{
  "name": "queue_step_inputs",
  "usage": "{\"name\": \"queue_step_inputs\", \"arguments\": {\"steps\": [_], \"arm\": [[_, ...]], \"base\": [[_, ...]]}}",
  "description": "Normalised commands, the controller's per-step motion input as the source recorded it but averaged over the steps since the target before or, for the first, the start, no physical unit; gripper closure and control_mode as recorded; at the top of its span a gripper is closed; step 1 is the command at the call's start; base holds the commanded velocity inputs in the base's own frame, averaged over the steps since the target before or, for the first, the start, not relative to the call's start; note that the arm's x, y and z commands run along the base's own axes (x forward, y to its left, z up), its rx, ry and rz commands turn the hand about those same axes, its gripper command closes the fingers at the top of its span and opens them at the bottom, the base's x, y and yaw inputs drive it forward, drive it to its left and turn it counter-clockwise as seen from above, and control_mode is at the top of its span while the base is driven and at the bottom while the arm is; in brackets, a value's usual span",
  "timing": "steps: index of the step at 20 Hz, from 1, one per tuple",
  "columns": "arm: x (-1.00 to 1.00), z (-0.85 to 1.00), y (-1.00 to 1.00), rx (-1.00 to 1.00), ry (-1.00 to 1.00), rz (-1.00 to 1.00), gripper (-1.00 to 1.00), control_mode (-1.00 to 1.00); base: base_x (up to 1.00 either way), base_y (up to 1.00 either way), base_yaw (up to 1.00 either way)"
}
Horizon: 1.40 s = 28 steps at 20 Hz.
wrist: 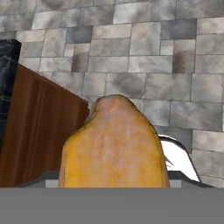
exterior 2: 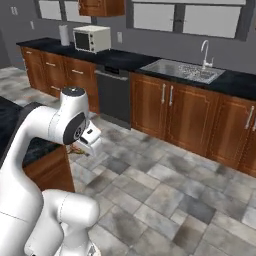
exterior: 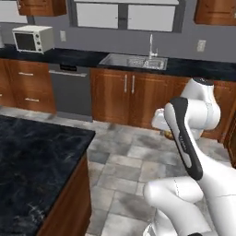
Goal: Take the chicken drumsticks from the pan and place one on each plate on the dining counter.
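claw: gripper (wrist: 114,177) pinching the golden-tan drumstick (wrist: 114,144), carried in the air over the tiled floor (wrist: 175,52); fingertips hidden behind the meat in the hand view, so contact is judged from how the piece sits between them
drumstick: golden-tan, blunt end pointing away from the hand; a small orange-brown sliver of it shows under the wrist in the left base view
dining counter: black marbled top (exterior: 32,166) near left in the left base view, wooden side below it; the hand is beside its near corner, not yet over it
plates, pan, second drumstick: placement not judged from these pictures
wall side: sink (exterior 2: 182,70), microwave (exterior 2: 92,37), dishwasher (exterior: 69,90), far across the floor
step judged: transport toward the island, release still to come
risk: drumstick is over bare tile; a loose pinch or a jolt while travelling would drop it to the floor; arm passing close to the counter corner could clip the wood
view difference: hand view gives the meat and the cabinet side (wrist: 39,135) just beside it; base views give arm pose and room layout, with the claw tucked behind the wrist
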Motion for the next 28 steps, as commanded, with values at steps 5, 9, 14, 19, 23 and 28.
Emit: {"name": "queue_step_inputs", "arguments": {"steps": [5, 9, 14, 19, 23, 28], "arm": [[0.0, 0.0, 0.0, 0.0, 0.0, 0.0, 1.0, 1.0], [0.0, 0.0, 0.0, 0.0, 0.0, 0.0, 1.0, 1.0], [0.0, 0.0, 0.0, 0.0, 0.0, 0.0, 1.0, 1.0], [0.0, 0.0, 0.0, 0.0, 0.0, 0.0, 1.0, 1.0], [0.0, 0.0, 0.0, 0.0, 0.0, 0.0, 1.0, 1.0], [0.0, 0.0, 0.0, 0.0, 0.0, 0.0, 1.0, 1.0]], "base": [[0.55, -0.44, 0.65], [0.11, 0.0, 0.97], [0.05, 0.0, 1.0], [0.08, -0.34, 0.86], [0.0, -1.0, 0.45], [0.0, -1.0, 0.34]]}}
